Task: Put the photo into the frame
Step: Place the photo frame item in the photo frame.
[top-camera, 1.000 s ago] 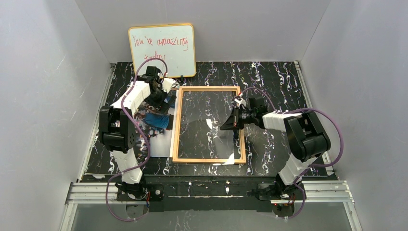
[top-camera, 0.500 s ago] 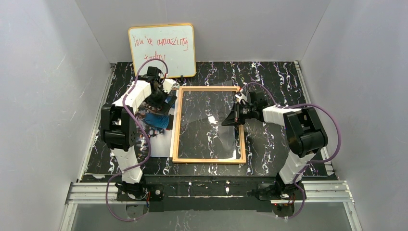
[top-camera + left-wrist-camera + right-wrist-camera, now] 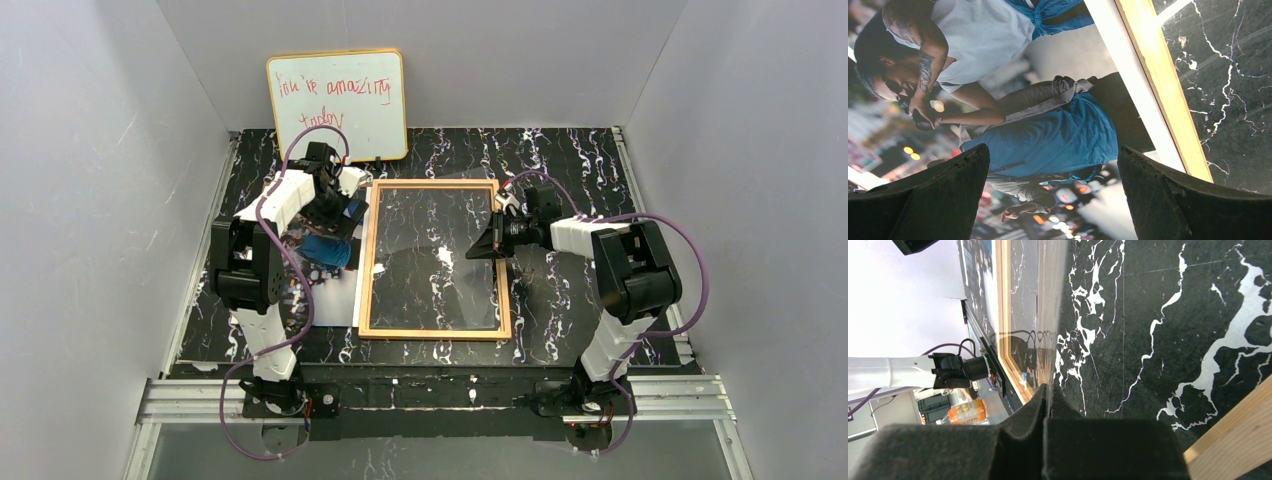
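The photo (image 3: 322, 250) lies flat on the table, left of the frame (image 3: 435, 331), partly under my left arm. In the left wrist view the photo (image 3: 1048, 135) shows people in blue and white, its white edge against the frame's golden rail (image 3: 1168, 110). My left gripper (image 3: 340, 215) hovers open just above the print, fingertips (image 3: 963, 165) wide apart. My right gripper (image 3: 490, 245) is at the frame's right rail, shut on the edge of the clear pane (image 3: 1045, 315), which rises tilted from the frame. The pane (image 3: 430, 270) shows reflections.
A yellow-rimmed whiteboard (image 3: 338, 103) with red handwriting leans on the back wall behind the left arm. Grey walls close in the left, right and back of the black marbled table (image 3: 570, 160). The frame's wooden rail (image 3: 1233, 440) runs close under the right fingers.
My right gripper has moved toward the back along the frame's right rail, still shut on the pane. The left arm has hardly moved.
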`<state>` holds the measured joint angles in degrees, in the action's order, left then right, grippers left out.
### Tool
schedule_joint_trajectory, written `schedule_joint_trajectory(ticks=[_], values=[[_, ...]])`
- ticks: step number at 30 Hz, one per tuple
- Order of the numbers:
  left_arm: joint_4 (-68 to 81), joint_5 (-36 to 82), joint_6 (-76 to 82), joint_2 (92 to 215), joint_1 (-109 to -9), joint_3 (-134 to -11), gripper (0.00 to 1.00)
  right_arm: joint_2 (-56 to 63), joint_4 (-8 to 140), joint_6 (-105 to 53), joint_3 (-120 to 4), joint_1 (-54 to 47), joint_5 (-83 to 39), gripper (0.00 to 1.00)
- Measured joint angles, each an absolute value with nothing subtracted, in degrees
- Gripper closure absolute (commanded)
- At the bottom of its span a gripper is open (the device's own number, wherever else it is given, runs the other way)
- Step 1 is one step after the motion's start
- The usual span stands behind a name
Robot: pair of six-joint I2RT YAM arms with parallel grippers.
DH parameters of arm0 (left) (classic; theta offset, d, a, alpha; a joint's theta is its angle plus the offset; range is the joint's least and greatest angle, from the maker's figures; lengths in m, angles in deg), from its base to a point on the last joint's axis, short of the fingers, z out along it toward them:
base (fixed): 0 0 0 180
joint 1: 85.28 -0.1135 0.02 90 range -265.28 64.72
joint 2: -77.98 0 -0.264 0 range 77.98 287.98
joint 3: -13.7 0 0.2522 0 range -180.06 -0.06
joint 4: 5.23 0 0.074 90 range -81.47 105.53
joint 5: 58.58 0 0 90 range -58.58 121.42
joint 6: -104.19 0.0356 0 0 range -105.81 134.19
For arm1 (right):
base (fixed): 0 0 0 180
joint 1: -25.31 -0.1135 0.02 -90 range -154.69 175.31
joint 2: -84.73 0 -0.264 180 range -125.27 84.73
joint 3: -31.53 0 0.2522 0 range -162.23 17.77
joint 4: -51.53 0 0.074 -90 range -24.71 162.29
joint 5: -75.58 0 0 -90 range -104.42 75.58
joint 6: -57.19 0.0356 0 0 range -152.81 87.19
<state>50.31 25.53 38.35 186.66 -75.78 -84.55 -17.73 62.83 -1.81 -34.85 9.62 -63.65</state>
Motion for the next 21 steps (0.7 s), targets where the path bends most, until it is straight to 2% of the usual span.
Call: schedule_joint_trajectory(ticks=[21], values=[[49.1, 25.0, 38.1, 186.7, -75.8, -83.2, 0.02, -21.0, 63.0, -0.9, -34.8, 11.4, -64.3, 0.99]])
